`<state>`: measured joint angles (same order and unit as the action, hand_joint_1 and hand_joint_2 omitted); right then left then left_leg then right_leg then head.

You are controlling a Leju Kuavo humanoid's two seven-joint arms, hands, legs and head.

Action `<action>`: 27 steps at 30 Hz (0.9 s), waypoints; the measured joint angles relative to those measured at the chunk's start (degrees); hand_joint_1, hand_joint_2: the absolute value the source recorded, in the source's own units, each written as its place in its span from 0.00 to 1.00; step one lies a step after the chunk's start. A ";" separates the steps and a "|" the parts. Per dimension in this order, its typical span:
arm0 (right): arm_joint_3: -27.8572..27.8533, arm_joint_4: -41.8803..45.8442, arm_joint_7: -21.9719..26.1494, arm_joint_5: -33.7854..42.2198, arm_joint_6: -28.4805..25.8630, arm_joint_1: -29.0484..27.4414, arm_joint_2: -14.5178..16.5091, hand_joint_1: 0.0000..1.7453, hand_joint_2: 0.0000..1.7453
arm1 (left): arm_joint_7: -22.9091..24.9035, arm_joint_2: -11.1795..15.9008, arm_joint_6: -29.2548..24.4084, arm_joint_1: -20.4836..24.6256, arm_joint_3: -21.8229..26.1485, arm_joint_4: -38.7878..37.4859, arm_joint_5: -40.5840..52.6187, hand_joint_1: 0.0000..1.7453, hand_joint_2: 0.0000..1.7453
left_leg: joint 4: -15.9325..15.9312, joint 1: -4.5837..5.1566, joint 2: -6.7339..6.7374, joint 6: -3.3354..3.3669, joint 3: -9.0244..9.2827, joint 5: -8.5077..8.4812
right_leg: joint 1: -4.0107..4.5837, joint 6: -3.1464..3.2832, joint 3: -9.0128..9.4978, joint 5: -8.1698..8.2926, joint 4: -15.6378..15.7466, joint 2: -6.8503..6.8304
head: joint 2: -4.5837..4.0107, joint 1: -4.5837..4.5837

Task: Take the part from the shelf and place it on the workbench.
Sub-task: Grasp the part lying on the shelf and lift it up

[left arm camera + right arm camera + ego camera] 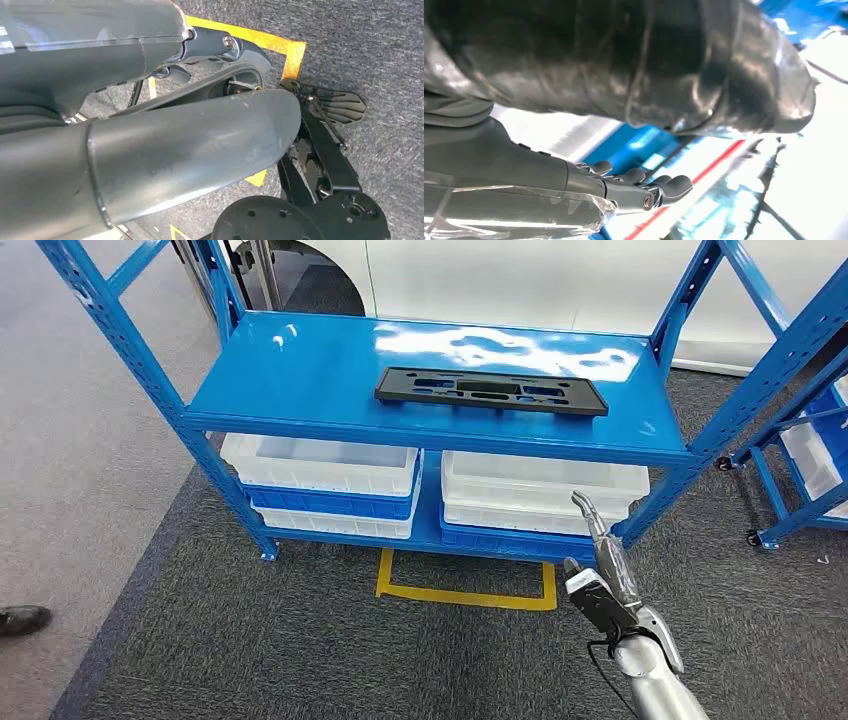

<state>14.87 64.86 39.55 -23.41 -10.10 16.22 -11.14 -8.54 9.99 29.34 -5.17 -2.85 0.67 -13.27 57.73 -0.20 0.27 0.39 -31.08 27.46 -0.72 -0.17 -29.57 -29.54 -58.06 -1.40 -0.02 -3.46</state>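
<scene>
I see the black part (pixel 491 391) lying flat on the blue shelf's (pixel 300 370) upper deck, toward its right half, bare deck all around it. White bins (pixel 320 465) sit beneath. My right hand (pixel 603 570) hangs below the deck's front edge, fingers extended, holding nothing. My left hand (pixel 220 47) hangs over floor; grip indeterminate.

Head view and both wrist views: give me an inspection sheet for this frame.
Surface: blue shelf, glossy top.
Job's things: black part lying flat on the shelf top, untouched.
Clutter: white bins on the lower level.
Hands: right hand raised below the shelf edge, fingers extended, holding nothing; left hand hangs over the floor, state unclear.
Cables: thin black cable at the right wrist.
Surroundings: grey carpet, yellow tape, second rack, a shoe.
</scene>
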 joint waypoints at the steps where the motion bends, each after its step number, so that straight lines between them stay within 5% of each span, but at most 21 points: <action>1: 0.52 0.60 -0.04 -0.19 -0.28 0.00 -0.15 0.00 0.00 | -0.03 -0.01 -0.03 -0.02 0.17 -0.02 0.16 0.00 0.00 | 0.00 0.00 -0.01 0.00 0.00 0.00 | 0.00 0.00 0.00 0.00 0.00 0.00 | 0.01 0.00; 27: 19.14 4.73 -12.11 -24.04 -14.69 8.05 -2.45 0.00 0.00 | 0.12 -1.01 -1.65 -0.04 3.63 -0.08 4.46 0.00 0.00 | 0.00 -0.01 -0.08 0.00 -0.06 0.00 | -0.01 0.00 -0.04 0.00 0.00 -0.01 | 0.00 0.01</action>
<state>34.02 69.59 27.44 -47.45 -24.79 24.28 -13.58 -8.41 8.98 27.69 -5.21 0.78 0.59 -8.80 57.73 -0.21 0.19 0.39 -31.15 27.46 -0.73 -0.17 -29.61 -29.54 -58.06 -1.42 -0.02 -3.45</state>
